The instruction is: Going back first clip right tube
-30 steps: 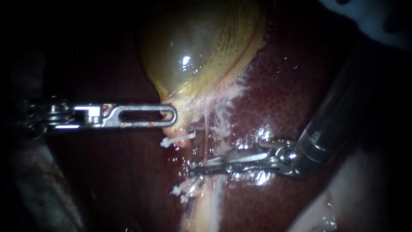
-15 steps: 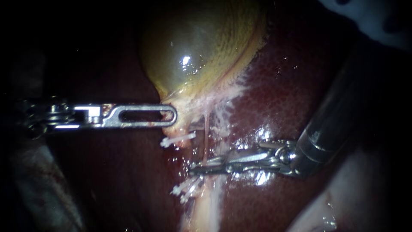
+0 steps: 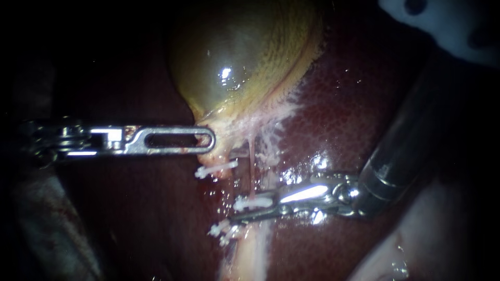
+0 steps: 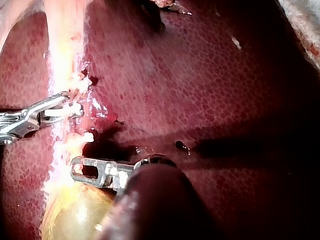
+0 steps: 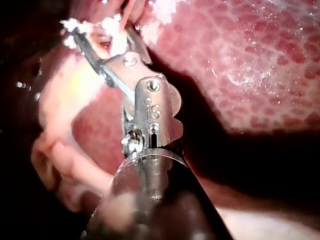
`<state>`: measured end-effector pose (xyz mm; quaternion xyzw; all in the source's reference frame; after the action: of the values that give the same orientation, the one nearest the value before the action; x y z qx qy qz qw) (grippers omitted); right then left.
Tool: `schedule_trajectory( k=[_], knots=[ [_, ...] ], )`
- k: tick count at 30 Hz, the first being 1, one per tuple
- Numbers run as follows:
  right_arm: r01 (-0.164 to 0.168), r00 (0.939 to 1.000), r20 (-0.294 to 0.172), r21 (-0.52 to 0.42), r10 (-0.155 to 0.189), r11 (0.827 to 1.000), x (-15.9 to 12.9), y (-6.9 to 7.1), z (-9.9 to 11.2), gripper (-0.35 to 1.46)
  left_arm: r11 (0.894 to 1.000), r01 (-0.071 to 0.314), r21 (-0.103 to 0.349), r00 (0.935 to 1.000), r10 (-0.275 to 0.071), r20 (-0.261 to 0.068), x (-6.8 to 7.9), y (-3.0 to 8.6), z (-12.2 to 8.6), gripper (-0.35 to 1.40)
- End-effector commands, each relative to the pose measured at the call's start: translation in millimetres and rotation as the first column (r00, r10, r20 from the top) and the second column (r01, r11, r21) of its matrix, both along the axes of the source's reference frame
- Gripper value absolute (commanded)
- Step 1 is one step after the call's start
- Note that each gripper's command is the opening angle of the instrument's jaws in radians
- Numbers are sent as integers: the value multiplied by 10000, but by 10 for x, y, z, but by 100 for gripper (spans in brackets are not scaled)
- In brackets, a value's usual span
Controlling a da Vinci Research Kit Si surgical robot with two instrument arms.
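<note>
My right instrument [image 3: 245,208] comes in from the right, its jaws open a little around a white clip [image 3: 253,202] that sits across the thin pink right tube [image 3: 251,161]. The right wrist view shows the same clip [image 5: 116,36] between the parted jaws of that instrument [image 5: 102,32]. My left instrument [image 3: 207,140] reaches in from the left, its slotted jaws shut on the neck of the yellow-green gallbladder [image 3: 245,62]. In the left wrist view the left instrument [image 4: 77,168] holds the gallbladder [image 4: 75,215], and the right instrument [image 4: 70,106] lies ahead with the clip [image 4: 57,114].
Another white clip [image 3: 216,169] sits on the stump of the gallbladder neck just under the left jaws, and more clips [image 3: 224,231] lie lower on the pale stalk. Dark red liver [image 3: 354,114] surrounds everything. A pale object [image 3: 442,21] shows at the upper right corner.
The right instrument's jaws, shut across the right tube before, have parted and a white clip now shows on the tube. Its shaft has shifted slightly. The left instrument has not moved.
</note>
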<state>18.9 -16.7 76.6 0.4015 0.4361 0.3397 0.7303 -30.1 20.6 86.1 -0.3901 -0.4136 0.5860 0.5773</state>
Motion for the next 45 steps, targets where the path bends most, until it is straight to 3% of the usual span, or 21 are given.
schedule_trajectory(
  k=[1, 19, 27, 36, 45],
  knots=[
    [36, 10000, -19, -114, -36, 9999, 0, 0, 0, 45, 10000, 0, 0, 10000, 0, -3, 0, 0, 0, -35],
    [417, 9988, -174, -1825, -456, 9823, -3, 13, -6, 49, 10000, 5, 1, 10000, -5, -7, 0, -1, -1, -35],
    [361, 9992, -71, -2048, -384, 9781, -16, 19, -12, 49, 10000, 4, 2, 10000, -4, -6, 0, -1, -1, -35],
    [142, 9999, -40, -2615, -158, 9651, -41, 35, -35, 49, 10000, 4, 2, 10000, -4, -6, 0, -1, -1, -35],
    [-33, 10000, 45, -3606, 53, 9327, -62, 46, -49, 52, 10000, 3, 2, 10000, -3, -6, 0, 0, -1, -35]
  ],
)
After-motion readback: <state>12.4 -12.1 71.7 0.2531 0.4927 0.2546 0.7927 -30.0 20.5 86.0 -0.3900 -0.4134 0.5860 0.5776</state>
